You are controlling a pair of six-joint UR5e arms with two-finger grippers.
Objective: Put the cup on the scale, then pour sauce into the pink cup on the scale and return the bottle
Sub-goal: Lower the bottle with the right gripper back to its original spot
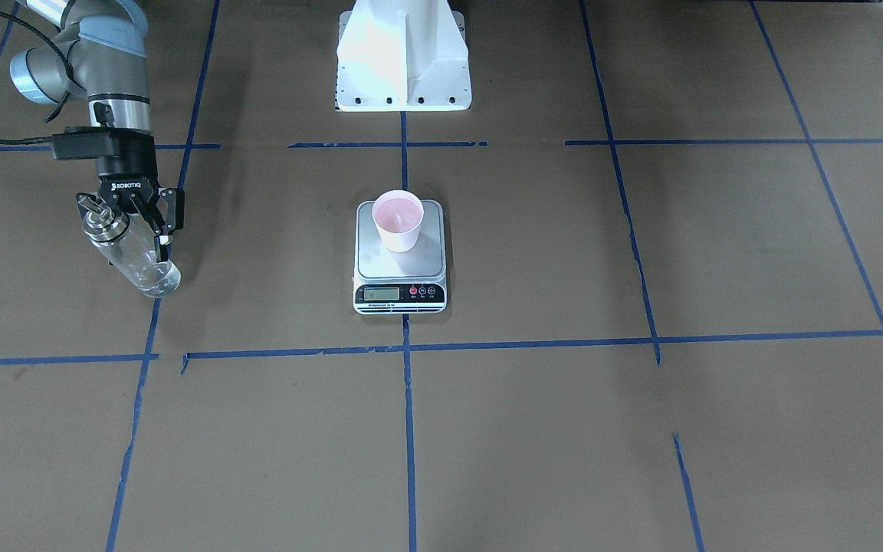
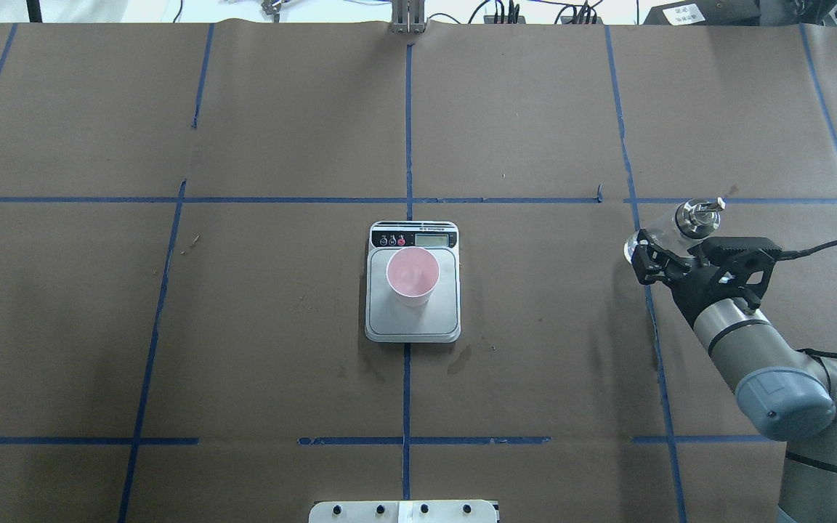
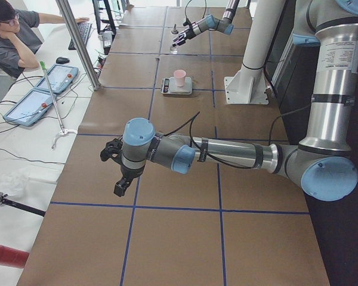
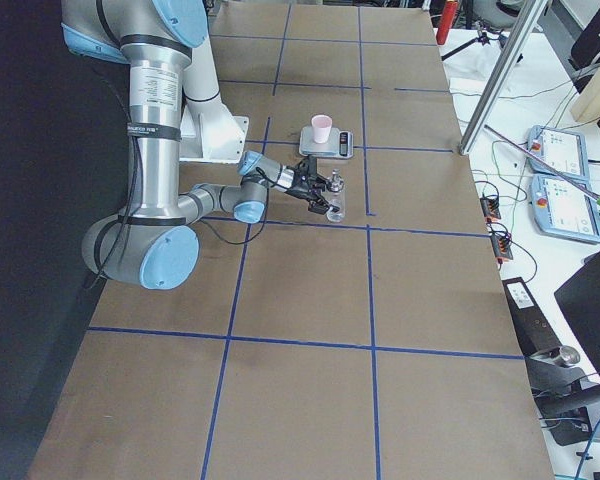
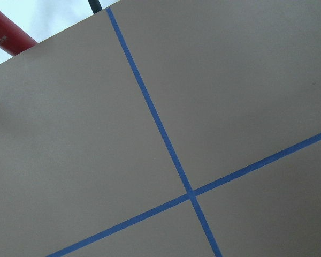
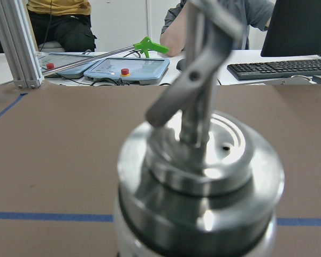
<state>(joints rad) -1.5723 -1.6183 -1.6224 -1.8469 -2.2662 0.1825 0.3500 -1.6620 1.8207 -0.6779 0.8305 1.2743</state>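
Silver-capped bottle (image 6: 198, 160), closest to the right wrist lens, is clamped about its glass body by the right gripper (image 1: 136, 230) at the left of the front-facing view, well apart from the scale (image 1: 399, 264). At centre, the cup (image 1: 398, 221) stands upright on the scale's steel platform. Left gripper (image 3: 118, 182) hangs over the table (image 1: 564, 422); its finger spread cannot be told.

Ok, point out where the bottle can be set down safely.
Bare paper lies under the bottle in the right gripper and all the way across to the scale. Only the scale is crowded: the cup stands on it.
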